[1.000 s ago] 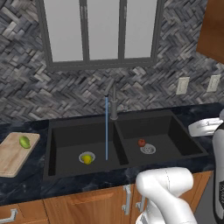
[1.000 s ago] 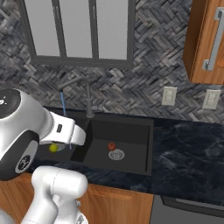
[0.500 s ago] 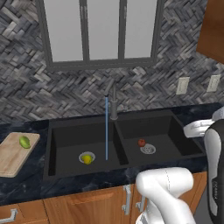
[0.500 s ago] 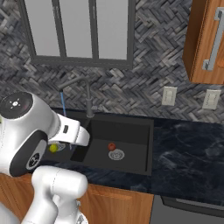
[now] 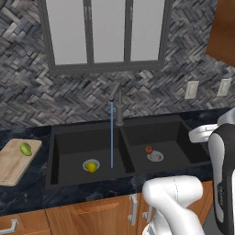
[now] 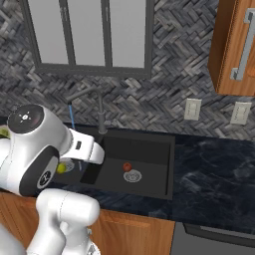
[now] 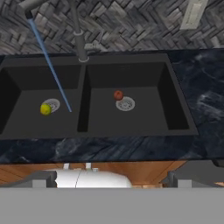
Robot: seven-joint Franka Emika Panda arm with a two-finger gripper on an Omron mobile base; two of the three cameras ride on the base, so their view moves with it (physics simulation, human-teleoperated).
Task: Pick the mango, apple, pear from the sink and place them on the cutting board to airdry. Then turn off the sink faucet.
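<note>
The gripper [image 7: 109,183] hangs high in front of the sink [image 5: 69,137], with its two finger tips wide apart and nothing between them. The apple [image 5: 148,149] lies in the right basin, just beside the round drain [image 5: 155,156] and toward the divider wall. A yellow-green round fruit [image 5: 92,167] sits on the drain of the left basin, near the front wall, and a green elongated fruit [image 5: 25,148] already rests on the cutting board [image 5: 11,167], near its back edge, on the counter [image 6: 214,164] to the left of the sink. Water [image 5: 111,133] runs from the sink faucet [image 5: 119,108] into the left basin, close to the divider. One risk, I think, is the apple: it is small and round, so a descent that is a little off centre can push it and make it roll over the drain or to a wall. The falling water may also nudge the yellow-green fruit when the hand comes for it. The left base view shows the board and the green fruit, which the hand view leaves out. The hand view looks straight into both basins, while in the right base view the arm covers most of the left basin, so the yellow-green fruit there is probably the small spot beside the arm.
</note>
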